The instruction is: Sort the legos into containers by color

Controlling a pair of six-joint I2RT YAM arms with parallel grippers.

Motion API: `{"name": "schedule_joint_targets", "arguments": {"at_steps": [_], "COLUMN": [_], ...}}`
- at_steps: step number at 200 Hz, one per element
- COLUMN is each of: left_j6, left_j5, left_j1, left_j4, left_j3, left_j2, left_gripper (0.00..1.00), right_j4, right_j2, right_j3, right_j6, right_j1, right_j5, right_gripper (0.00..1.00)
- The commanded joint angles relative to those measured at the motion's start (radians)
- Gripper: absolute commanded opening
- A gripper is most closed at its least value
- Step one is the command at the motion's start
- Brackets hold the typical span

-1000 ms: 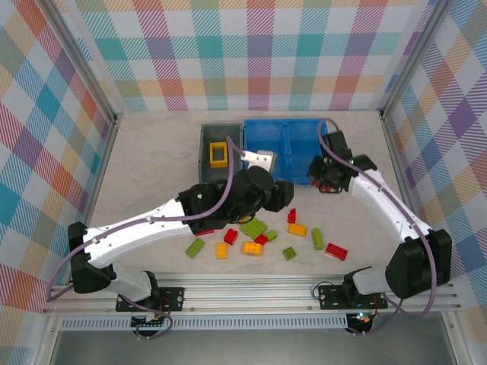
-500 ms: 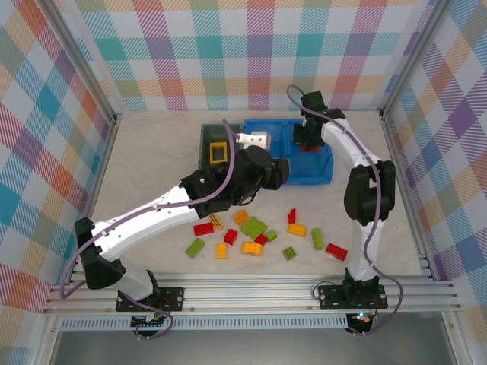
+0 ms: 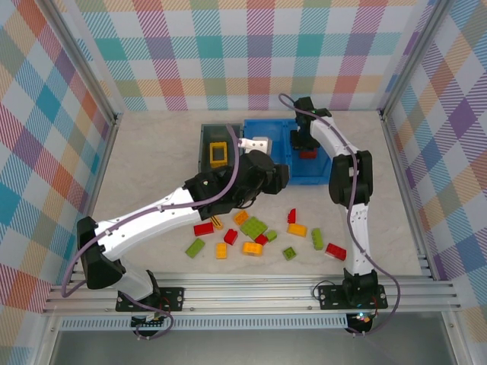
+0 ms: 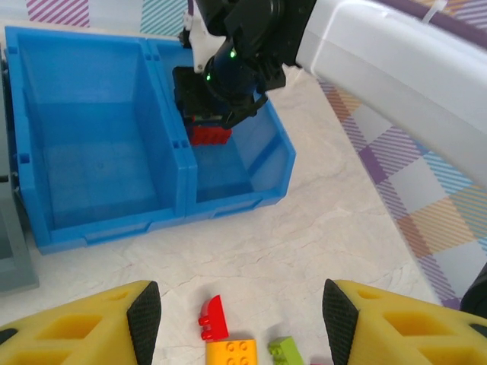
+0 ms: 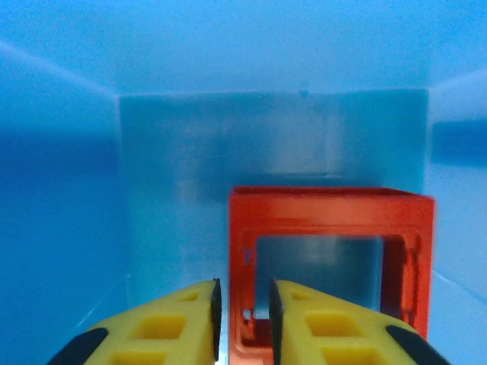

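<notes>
- Plaid walls enclose a pale marbled table [image 3: 152, 152]; I log both containers at upper centre of the top view, just beside each other.
- Grey bin [image 3: 204, 148], left of the pair: one yellow frame [image 3: 211, 154] lies flat inside.
- Blue bin [image 3: 308, 179], right of the pair: a divider splits it into two compartments.
- Left compartment: the left wrist view shows me bare blue floor.
- Right compartment: the right gripper [image 5: 243, 293] is lowered into it with the red frame [image 5: 327, 201].
- Right gripper jaws: nearly together, opening around one side bar of the red frame. The frame's open face turns toward the wrist camera, with blue plastic showing through it. I cannot tell whether the frame touches the floor.
- Left gripper [image 4: 240, 315]: jaws wide apart over open table, just in front of the blue bin.
- Beneath the left gripper, at the bottom edge of its wrist view: a small red brick [image 4: 213, 319], an orange brick [image 4: 232, 351] and a lime brick [image 4: 288, 351].
- Loose legos [image 3: 253, 248]: red, lime green and orange pieces scattered on the table at lower centre of the top view, well apart from both bins. Among them are a lime green plate [image 3: 254, 227] and a red piece [image 3: 335, 251] at the right end of the scatter.
</notes>
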Motion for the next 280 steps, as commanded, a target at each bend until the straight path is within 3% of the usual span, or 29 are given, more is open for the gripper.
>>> {"name": "schedule_joint_targets", "arguments": {"at_steps": [1,22,85,109,132,168,202,226,280], "left_j6": [-0.018,-0.043,-0.239,-0.334,-0.379,-0.320,-0.256,-0.197,-0.087], "left_j5": [0.000,-0.017,-0.128,-0.102,-0.031,0.122,0.186,0.219,0.311], "left_j1": [0.007,0.008,0.014,0.039,0.064,0.127,0.173,0.209,0.329], "left_j4": [0.006,-0.008,-0.299,-0.437,-0.488,-0.454,-0.404,-0.336,-0.236], "left_j3": [-0.042,-0.091,-0.263,-0.383,-0.528,-0.690,-0.776,-0.817,-0.843], "left_j2": [-0.053,-0.086,-0.212,-0.276,-0.328,-0.323,-0.282,-0.268,-0.183], "left_gripper": [0.60,0.60,0.60,0.61,0.69,0.83,0.91,0.95,0.91], "right_j4": [-0.059,-0.065,-0.030,0.031,0.176,0.370,0.356,0.360,0.325], "right_j2": [0.012,-0.013,-0.360,-0.578,-0.818,-1.100,-1.228,-1.281,-1.326], "right_j3": [0.061,0.061,-0.075,-0.257,-0.544,-0.971,-1.142,-1.200,-1.227], "right_j6": [0.007,0.005,0.054,0.106,0.178,0.350,0.500,0.599,0.691], "right_j1": [-0.005,-0.003,0.068,0.157,0.313,0.593,0.826,0.896,0.937], "right_j5": [0.020,0.016,0.063,0.074,-0.007,-0.169,-0.105,-0.084,-0.077], "right_gripper": [0.35,0.43,0.44,0.48,0.54,0.60,0.64,0.64,0.64]}}
